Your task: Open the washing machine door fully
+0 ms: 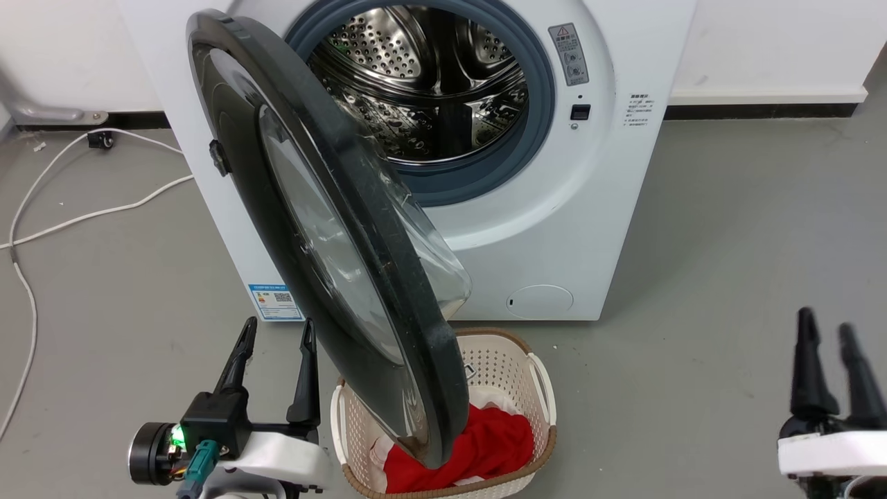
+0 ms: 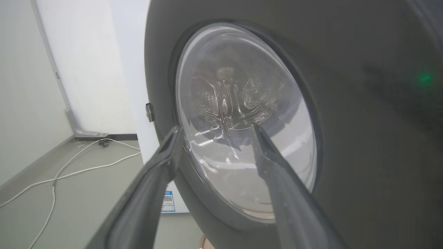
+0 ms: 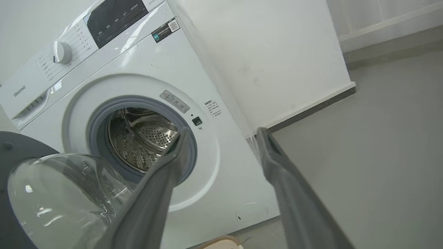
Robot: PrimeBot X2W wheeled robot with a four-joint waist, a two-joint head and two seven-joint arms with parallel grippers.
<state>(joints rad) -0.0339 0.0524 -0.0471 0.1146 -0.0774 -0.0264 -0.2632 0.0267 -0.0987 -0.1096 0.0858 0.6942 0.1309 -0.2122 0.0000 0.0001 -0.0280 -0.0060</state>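
— First, the left gripper (image 1: 279, 326)?
— Spread wide, pinching nothing. Low at the left of the head view, fingers pointing up, just beside the outer face of the door (image 1: 326, 235); impossible to tell whether touching.
— And the right gripper (image 1: 824, 320)?
— Also spread and empty, in the lower right corner, well apart from everything.
— Door itself?
— Roughly half open, seen edge-on across the centre of the frame. Hung from a hinge (image 1: 218, 156) on the left side of the washing machine (image 1: 624, 173), glass bowl (image 1: 443, 270) bulging rightward, lower rim overlapping the basket (image 1: 540, 374) of red cloth (image 1: 492, 443).
— Best way to finish, then?
— Probably not by pressing on the left face: likely to swing it shut. Better to hook a finger round the free rim, or push from the bowl side, then sweep leftward in an arc about the hinge. Go slowly, stay off the glass, and draw the arm aside to leave swinging room.
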